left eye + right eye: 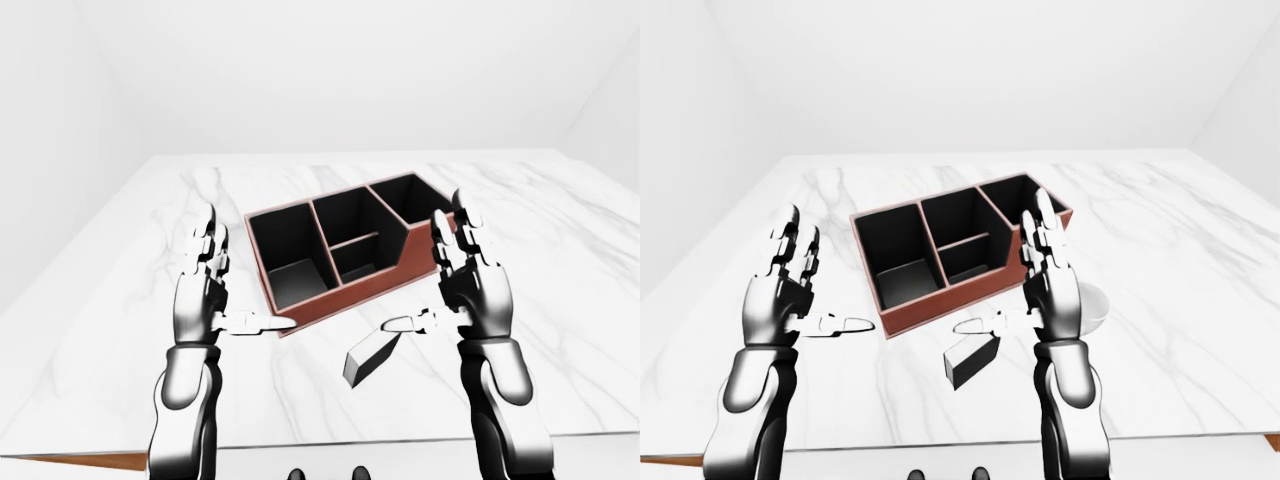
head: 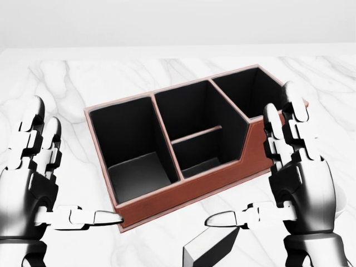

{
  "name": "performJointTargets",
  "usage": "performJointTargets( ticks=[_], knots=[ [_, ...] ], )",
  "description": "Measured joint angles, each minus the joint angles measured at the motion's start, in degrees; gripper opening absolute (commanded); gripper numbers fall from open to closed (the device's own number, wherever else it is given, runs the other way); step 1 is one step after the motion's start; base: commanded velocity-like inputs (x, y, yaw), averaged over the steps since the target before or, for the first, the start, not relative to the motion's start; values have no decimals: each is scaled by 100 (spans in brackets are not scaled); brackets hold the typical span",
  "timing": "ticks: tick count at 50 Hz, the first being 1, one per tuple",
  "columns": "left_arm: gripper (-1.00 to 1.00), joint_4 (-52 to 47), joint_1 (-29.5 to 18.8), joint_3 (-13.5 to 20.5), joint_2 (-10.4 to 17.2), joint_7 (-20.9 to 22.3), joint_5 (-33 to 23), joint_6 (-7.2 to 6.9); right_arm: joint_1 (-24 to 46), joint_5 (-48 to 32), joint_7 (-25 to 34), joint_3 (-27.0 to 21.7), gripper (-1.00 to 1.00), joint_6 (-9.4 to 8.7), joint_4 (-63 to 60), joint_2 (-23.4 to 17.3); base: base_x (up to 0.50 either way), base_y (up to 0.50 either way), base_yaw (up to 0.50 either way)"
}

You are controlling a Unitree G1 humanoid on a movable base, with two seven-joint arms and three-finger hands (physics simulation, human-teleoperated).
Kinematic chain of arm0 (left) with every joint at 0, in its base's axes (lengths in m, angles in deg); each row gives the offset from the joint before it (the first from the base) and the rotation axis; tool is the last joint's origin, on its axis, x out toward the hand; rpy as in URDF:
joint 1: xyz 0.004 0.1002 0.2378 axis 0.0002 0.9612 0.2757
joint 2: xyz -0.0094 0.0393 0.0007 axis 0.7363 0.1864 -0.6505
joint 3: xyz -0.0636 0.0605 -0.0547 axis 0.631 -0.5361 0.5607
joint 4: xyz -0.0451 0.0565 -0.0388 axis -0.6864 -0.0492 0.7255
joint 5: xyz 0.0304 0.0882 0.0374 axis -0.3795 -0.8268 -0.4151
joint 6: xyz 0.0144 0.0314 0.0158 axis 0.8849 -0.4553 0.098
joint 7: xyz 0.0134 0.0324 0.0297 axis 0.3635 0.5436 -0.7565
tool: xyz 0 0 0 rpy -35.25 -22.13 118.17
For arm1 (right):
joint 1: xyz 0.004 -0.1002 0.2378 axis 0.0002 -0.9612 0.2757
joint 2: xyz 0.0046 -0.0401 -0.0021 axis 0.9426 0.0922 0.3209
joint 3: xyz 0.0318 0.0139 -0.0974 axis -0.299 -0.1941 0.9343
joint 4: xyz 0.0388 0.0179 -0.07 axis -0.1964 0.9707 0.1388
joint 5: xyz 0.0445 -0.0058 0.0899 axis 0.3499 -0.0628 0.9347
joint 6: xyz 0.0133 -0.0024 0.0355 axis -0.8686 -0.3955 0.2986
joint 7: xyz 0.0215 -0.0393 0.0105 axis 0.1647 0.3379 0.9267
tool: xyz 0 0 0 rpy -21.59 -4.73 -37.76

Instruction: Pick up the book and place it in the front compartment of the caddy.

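Head view: the left hand (image 2: 33, 183) and right hand (image 2: 295, 178) are raised with fingers spread, holding nothing. The caddy (image 2: 183, 194) sits on the marble table (image 2: 111, 72).

Left-eye view: the book (image 1: 370, 358) lies below the caddy, under the right thumb.

Right-eye view: a white bowl (image 1: 1095, 305) is partly hidden behind the right hand.

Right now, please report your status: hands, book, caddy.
Left robot hand open, right robot hand open, both empty. Book lies on table, below caddy. Nothing blocks it.
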Motion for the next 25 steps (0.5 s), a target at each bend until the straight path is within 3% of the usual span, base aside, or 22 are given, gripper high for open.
performJointTargets(
  ticks=[12,25],
  knots=[
    [100,-92,39,16,1,9,24,0,-49,-131,14,73,100,0,6,9,1,0,0],
    [100,-119,6,25,2,17,37,0,-84,-37,91,80,100,0,-69,13,48,0,0]
  ],
)
